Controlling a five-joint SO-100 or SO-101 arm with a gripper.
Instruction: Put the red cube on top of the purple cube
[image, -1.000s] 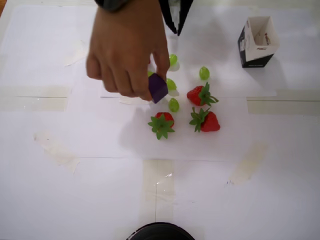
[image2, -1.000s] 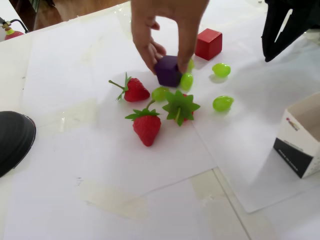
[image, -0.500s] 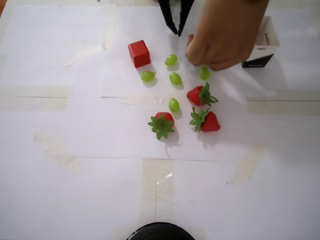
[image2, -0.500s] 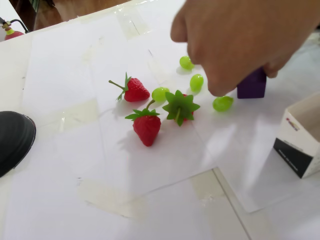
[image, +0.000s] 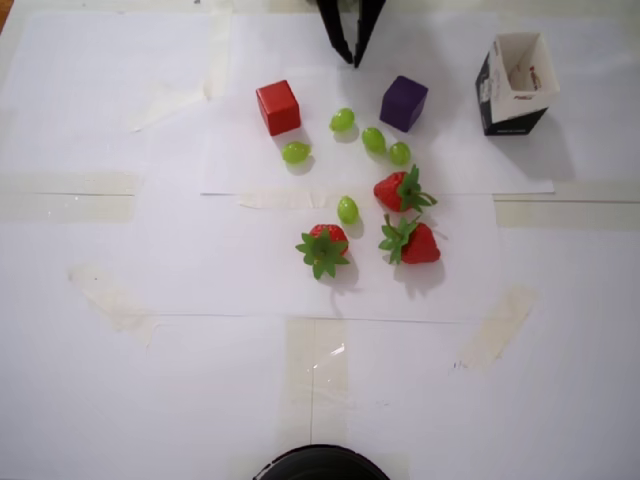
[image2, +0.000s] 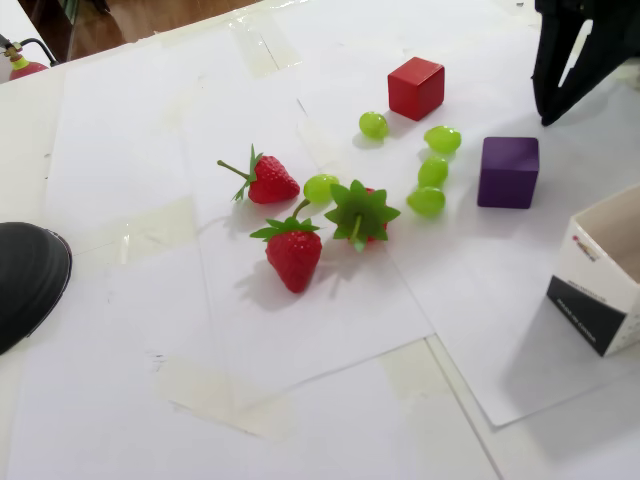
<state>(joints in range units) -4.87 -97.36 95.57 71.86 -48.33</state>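
Note:
The red cube (image: 278, 107) rests on the white paper at the back left of the fruit cluster and shows again in the fixed view (image2: 416, 87). The purple cube (image: 403, 103) stands apart from it, to its right in the overhead view, just beyond two green grapes (image: 373, 139); in the fixed view it sits near the carton (image2: 508, 172). My black gripper (image: 354, 62) hangs at the table's far edge between the two cubes, touching neither. Its fingertips meet, with nothing held. The fixed view shows the gripper (image2: 547, 118) at the upper right.
Three strawberries (image: 324, 248) (image: 400, 190) (image: 412, 242) and several green grapes (image: 347, 209) lie in front of the cubes. An open black-and-white carton (image: 515, 85) stands at the back right. A black round object (image: 320, 463) pokes in at the near edge.
A person's hand carried the purple cube from the middle of the fruit to the right, set it down by the grapes and left the view. The gripper stayed put.

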